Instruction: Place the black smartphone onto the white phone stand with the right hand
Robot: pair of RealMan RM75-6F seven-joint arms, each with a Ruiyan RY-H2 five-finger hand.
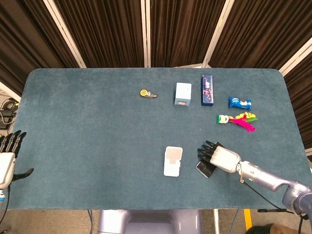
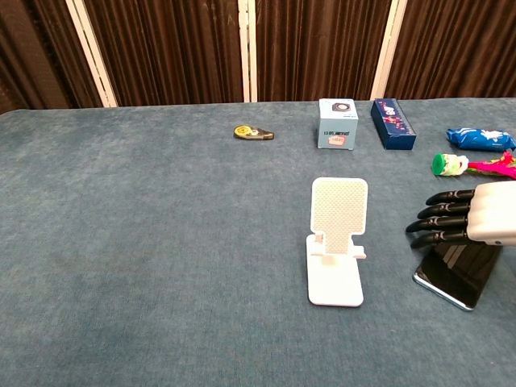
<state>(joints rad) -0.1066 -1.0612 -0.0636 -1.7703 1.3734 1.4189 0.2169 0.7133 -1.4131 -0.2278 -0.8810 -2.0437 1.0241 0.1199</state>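
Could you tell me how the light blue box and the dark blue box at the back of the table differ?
The light blue box is pale and squat, close to a cube; the dark blue box is navy, long and narrow. The light one stands upright with a printed face toward the chest camera; the dark one lies flat, its pink-patterned top showing. Both sit side by side, apart, away from the right hand.

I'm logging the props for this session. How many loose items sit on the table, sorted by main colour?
Black: 1, the smartphone
White: 1, the phone stand
Blue: 3, the light blue box, the dark blue box, the blue snack packet
Yellow: 1, the correction tape
Multicoloured: 1, the feather toy
Total: 7
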